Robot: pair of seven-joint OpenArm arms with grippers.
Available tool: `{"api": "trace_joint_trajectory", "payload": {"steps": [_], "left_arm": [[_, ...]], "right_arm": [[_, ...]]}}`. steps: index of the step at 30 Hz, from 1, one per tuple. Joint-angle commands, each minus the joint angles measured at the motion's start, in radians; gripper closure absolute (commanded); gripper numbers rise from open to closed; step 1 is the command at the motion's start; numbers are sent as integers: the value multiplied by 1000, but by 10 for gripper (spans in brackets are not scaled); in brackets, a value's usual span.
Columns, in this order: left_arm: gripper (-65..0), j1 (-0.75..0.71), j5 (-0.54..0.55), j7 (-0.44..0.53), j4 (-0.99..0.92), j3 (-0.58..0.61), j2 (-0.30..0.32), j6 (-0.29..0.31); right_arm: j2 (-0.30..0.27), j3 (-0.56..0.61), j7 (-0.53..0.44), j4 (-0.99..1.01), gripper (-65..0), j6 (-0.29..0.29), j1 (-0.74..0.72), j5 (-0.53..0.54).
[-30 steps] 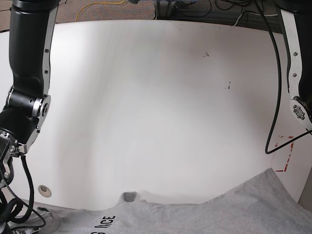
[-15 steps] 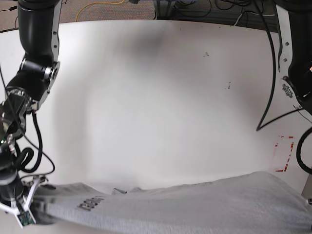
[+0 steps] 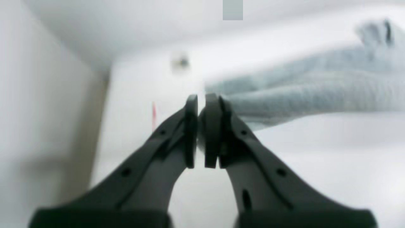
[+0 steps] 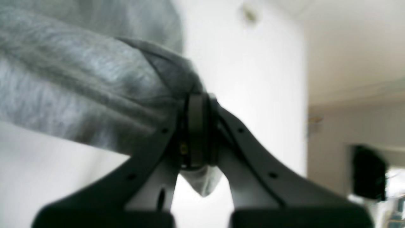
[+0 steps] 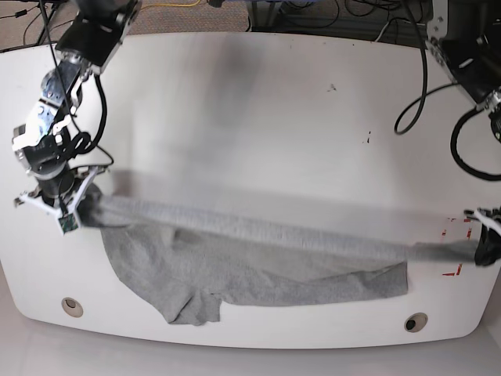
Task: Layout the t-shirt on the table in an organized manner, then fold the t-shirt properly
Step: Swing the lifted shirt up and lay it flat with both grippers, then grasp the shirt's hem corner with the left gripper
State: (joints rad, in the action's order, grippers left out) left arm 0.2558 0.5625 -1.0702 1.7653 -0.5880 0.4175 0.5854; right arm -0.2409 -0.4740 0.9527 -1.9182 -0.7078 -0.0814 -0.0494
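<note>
The light grey t-shirt [image 5: 258,274] is pulled into a taut band across the near half of the white table [image 5: 258,117], and its lower part lies rumpled on the tabletop. At the band's left end, my right gripper [image 5: 76,207] is shut on the fabric. The right wrist view shows that gripper [image 4: 197,126] pinching a bunched grey fold [image 4: 79,88]. My left gripper [image 5: 484,249] holds the band's right end near the table's right edge. In the left wrist view its jaws [image 3: 201,126] are pressed nearly together, and the cloth [image 3: 300,91] runs off to the right.
Two round grey grommets [image 5: 72,305] [image 5: 415,322] sit near the table's front edge. Red corner marks [image 5: 452,273] lie just below my left gripper. Black cables [image 5: 411,110] hang over the back right corner. Small dark specks [image 5: 365,139] dot the far right area.
Both arms have carried the t-shirt away from the front edge onto the table. It now stretches taut between the grippers, and more of it is spread on the tabletop.
</note>
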Motion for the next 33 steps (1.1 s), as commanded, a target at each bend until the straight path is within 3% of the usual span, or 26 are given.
{"api": "trace_joint_trajectory", "payload": {"steps": [1, 6, 13, 24, 33], "left_arm": [[-21, -62, 32, 28, 14, -31, 21, -8], [-21, -217, 55, 28, 15, -82, 19, -8], [-21, -323, 54, 28, 12, -114, 19, 14], [-21, -373, -25, 28, 11, -126, 16, 107], [-25, -370, -95, 28, 11, -120, -67, 113]], "right_arm": [[13, -9, -48, -11, 0, 10, 45, -13], [36, -33, -59, -8, 0, 10, 142, -13], [54, -45, -61, -10, 0, 10, 211, -13], [54, -47, -61, -13, 0, 10, 283, -13], [56, -47, -61, -11, 0, 10, 291, -14]]}}
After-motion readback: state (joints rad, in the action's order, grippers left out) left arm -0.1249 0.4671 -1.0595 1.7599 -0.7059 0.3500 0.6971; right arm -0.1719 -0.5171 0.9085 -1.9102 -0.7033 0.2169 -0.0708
